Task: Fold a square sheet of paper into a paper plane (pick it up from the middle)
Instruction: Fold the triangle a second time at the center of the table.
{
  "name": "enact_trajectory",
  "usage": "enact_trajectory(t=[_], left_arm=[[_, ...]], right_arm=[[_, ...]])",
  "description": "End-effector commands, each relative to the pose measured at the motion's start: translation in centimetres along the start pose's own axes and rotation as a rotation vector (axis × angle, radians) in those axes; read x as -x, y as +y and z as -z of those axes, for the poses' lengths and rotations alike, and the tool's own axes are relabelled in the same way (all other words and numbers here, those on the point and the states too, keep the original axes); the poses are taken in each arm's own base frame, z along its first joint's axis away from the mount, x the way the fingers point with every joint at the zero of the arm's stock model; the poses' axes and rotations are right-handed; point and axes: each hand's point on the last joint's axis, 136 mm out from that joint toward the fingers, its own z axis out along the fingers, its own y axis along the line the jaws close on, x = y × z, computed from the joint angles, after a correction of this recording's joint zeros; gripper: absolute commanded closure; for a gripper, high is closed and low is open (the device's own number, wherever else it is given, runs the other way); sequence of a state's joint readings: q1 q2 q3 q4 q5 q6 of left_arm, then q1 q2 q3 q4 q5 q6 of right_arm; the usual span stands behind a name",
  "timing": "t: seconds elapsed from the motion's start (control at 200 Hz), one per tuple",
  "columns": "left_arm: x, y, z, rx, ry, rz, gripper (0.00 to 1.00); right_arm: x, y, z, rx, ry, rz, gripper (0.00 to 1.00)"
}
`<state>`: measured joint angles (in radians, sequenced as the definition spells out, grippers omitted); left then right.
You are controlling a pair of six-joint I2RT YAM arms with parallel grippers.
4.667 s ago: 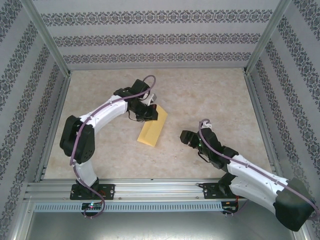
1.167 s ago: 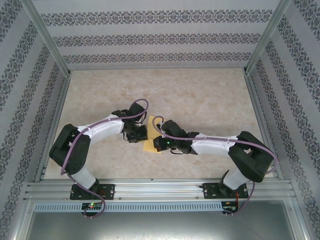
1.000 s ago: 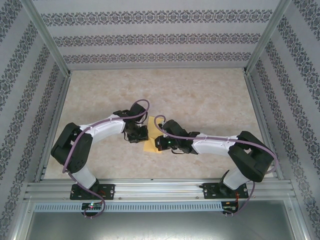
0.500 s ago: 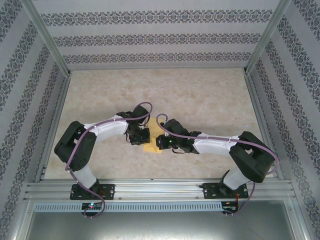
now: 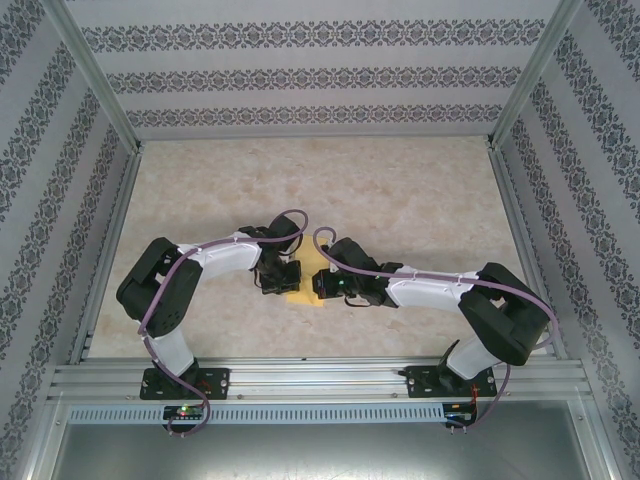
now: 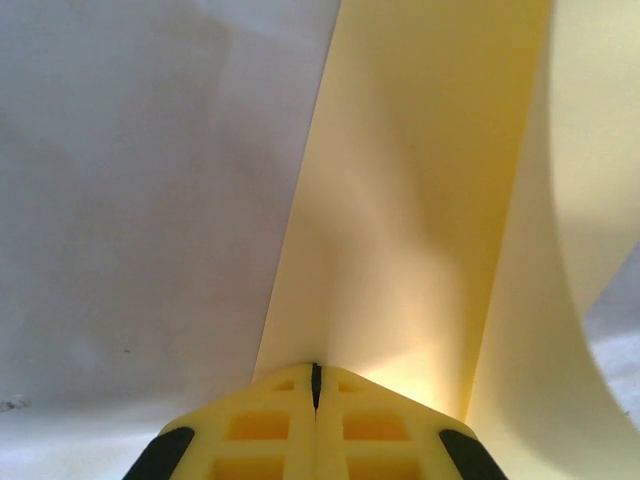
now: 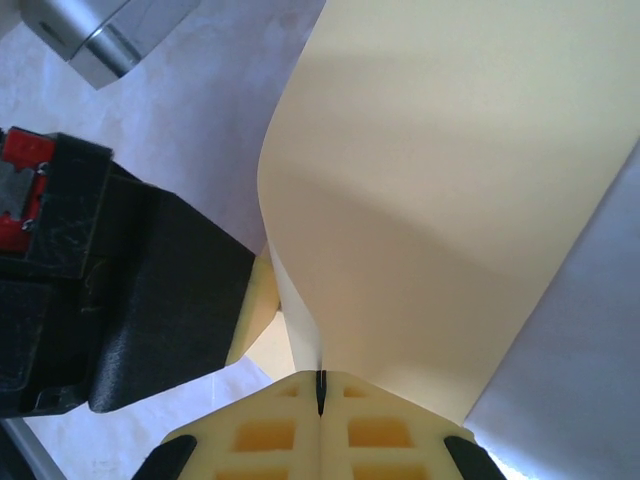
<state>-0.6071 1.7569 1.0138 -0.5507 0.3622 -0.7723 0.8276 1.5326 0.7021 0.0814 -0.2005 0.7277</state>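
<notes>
Yellow and thin, the sheet of paper [image 5: 300,296] was seen at the near middle of the surface [image 5: 400,180], bowed rather than flat. The left fingers [image 6: 322,390] were closed on the sheet's left edge, and the right fingers [image 7: 326,395] were closed on its right edge. A fold was judged to be in hand, with the plane far from formed. Next, the pinched edges would need to be brought together squarely and the crease pressed down without the sheet being torn.
</notes>
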Motion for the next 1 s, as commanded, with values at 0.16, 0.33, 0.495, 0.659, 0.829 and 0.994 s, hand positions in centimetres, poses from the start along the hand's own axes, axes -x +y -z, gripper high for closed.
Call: enact_trajectory(t=[0.16,0.33,0.495,0.659,0.829,0.994], left_arm=[[-1.4,3.2,-1.5,0.125,0.033,0.012,0.97],[-1.4,3.3,-1.5,0.136,0.036,0.004,0.97],[-1.4,3.4,-1.5,0.14,0.036,0.003,0.97],[-1.3,3.5,-1.4,0.148,0.034,0.002,0.97],[-1.4,3.5,-1.4,0.149,0.038,-0.002,0.97],[-1.4,3.4,-1.4,0.15,0.038,-0.005,0.97]], right_arm=[[0.9,-1.5,0.6,-0.072,0.022,0.027,0.96],[1.4,-2.0,0.4,-0.087,0.039,0.044,0.95],[1.7,-2.3,-0.1,-0.113,0.073,0.075,0.95],[1.9,-2.7,-0.4,-0.138,0.087,0.092,0.95],[2.2,-3.0,-0.8,-0.155,0.105,0.113,0.94],[2.3,-3.4,-1.1,-0.173,0.119,0.118,0.94]])
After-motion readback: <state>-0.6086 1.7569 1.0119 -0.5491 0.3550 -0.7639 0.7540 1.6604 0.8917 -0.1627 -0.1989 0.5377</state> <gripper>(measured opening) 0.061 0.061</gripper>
